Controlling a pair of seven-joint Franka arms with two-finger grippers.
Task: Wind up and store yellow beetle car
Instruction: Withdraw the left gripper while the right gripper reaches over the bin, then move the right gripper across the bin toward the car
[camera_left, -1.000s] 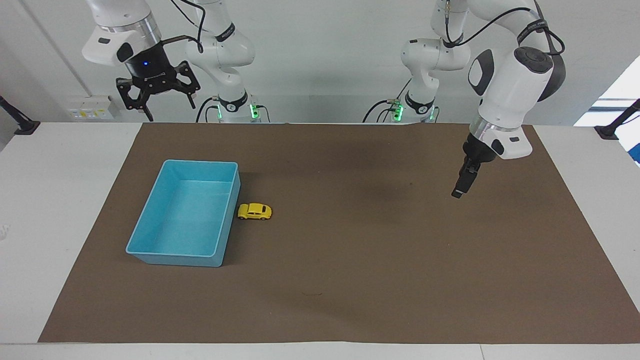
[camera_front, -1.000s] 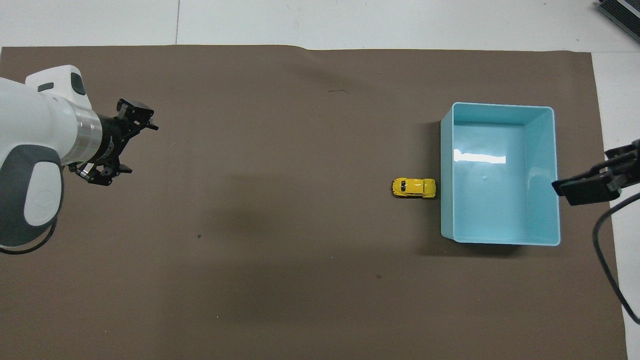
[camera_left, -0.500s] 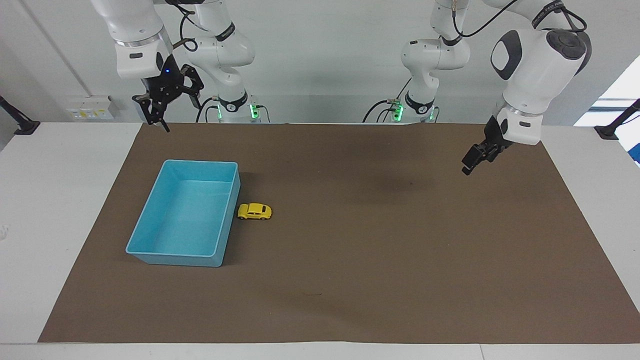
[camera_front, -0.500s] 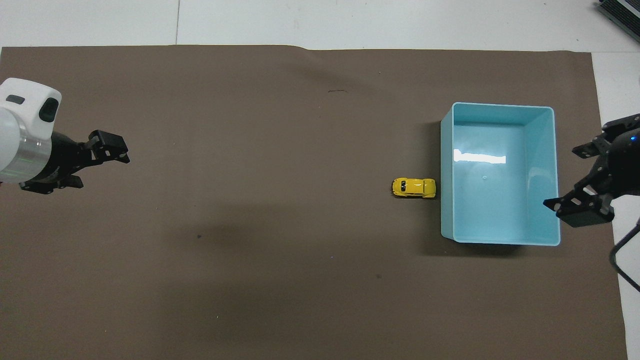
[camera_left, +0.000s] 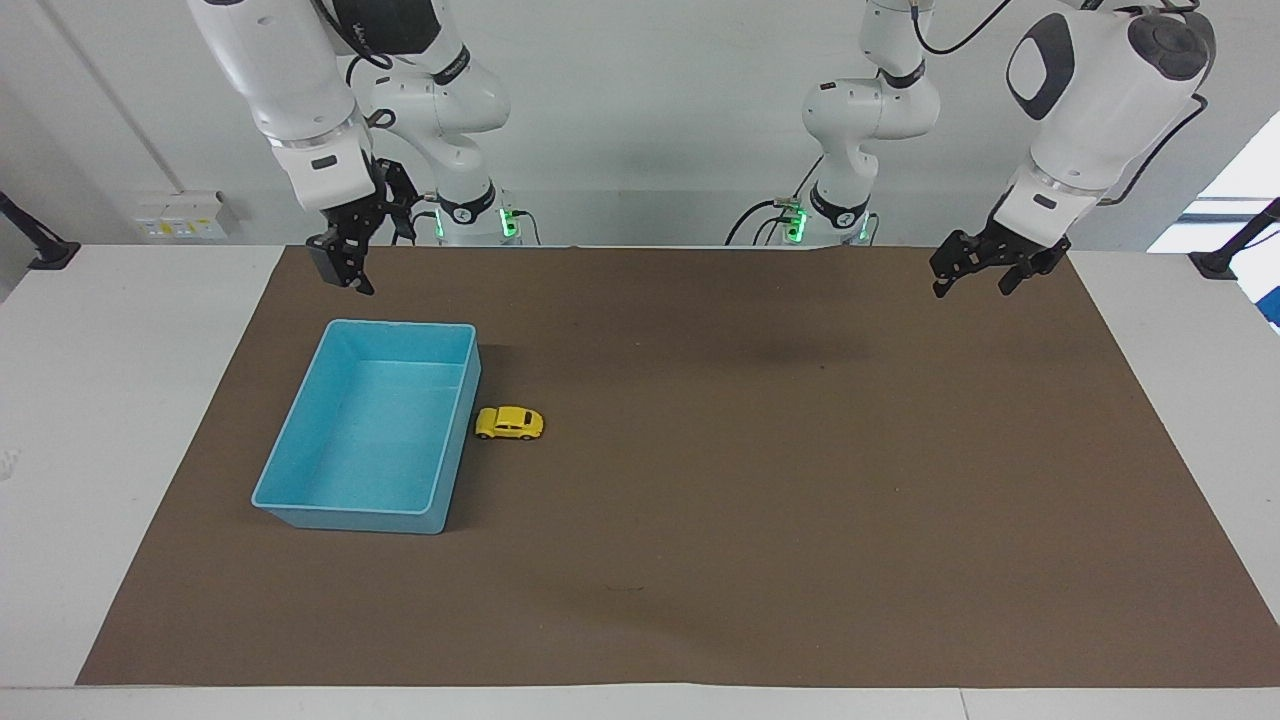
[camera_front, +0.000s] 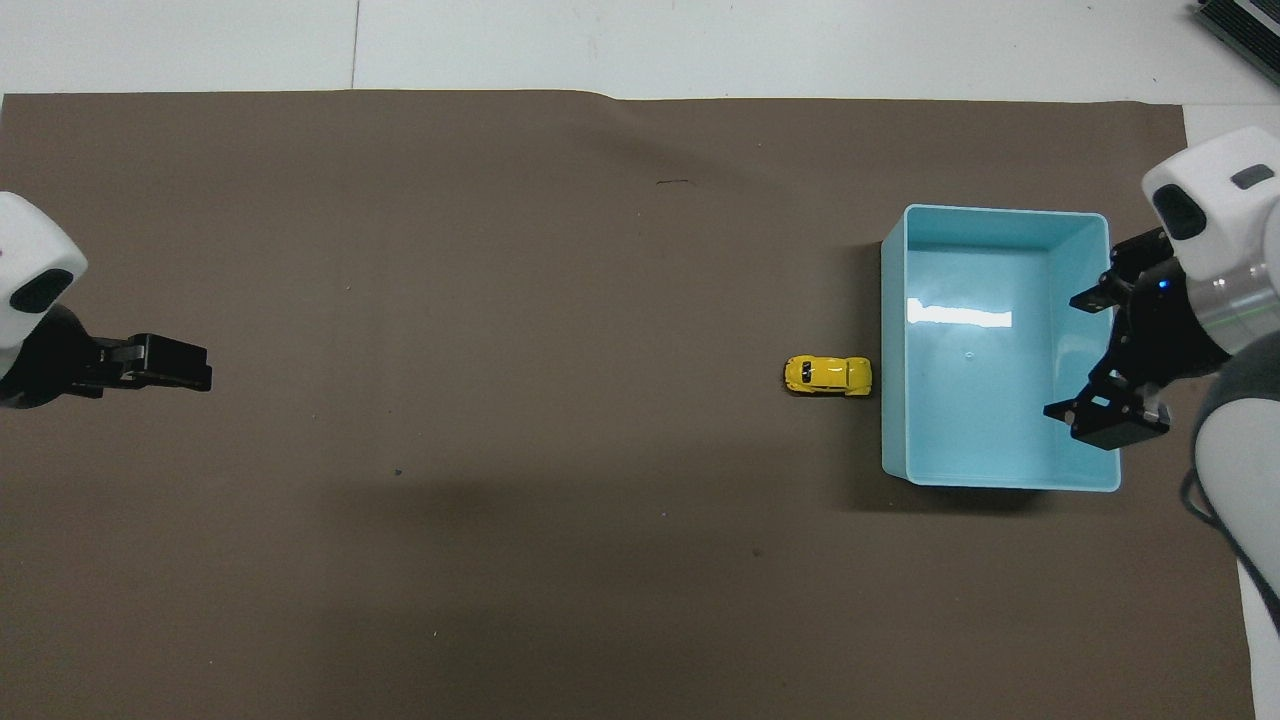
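Currently the yellow beetle car (camera_left: 509, 423) sits on the brown mat (camera_left: 760, 480), just beside the blue bin (camera_left: 345, 512). Right end effector (camera_left: 345, 268) hangs over the mat near the bin, fingers apart, empty. Left end effector (camera_left: 975, 272) likewise apart, empty, well clear.

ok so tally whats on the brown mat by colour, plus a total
yellow: 1, the yellow beetle car standing beside the bin
light blue: 1, the open bin, nothing in it
total: 2
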